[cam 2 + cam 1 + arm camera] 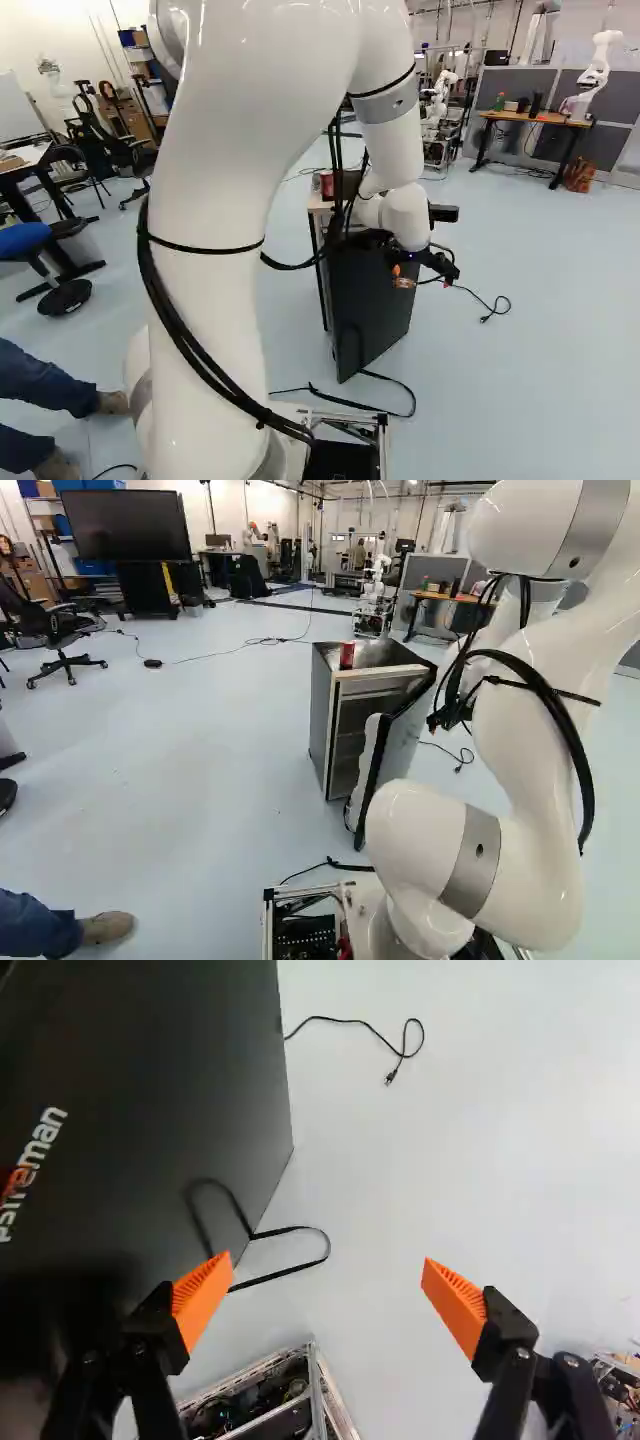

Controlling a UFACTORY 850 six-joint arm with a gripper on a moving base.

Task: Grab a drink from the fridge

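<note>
In the right base view my gripper (424, 272) hangs beside the dark outer face of the fridge (368, 295). The wrist view shows the gripper (325, 1300) open, only floor and a loop of black strap between and ahead of its fingers; the dark panel (130, 1090) stands beside one finger. From the left base view, the small fridge (322, 725) has its door (368, 770) ajar, white inner side showing, and shelves visible through the gap. A red can (347, 655) stands on top of the fridge. Any drinks inside cannot be made out.
A black cable (460, 758) lies on the floor beyond the fridge, and a strap (385, 400) near the base. A person's foot (105, 927) is close at the left. Another robot (375, 600), desks, chairs and a large screen (125, 525) stand farther back.
</note>
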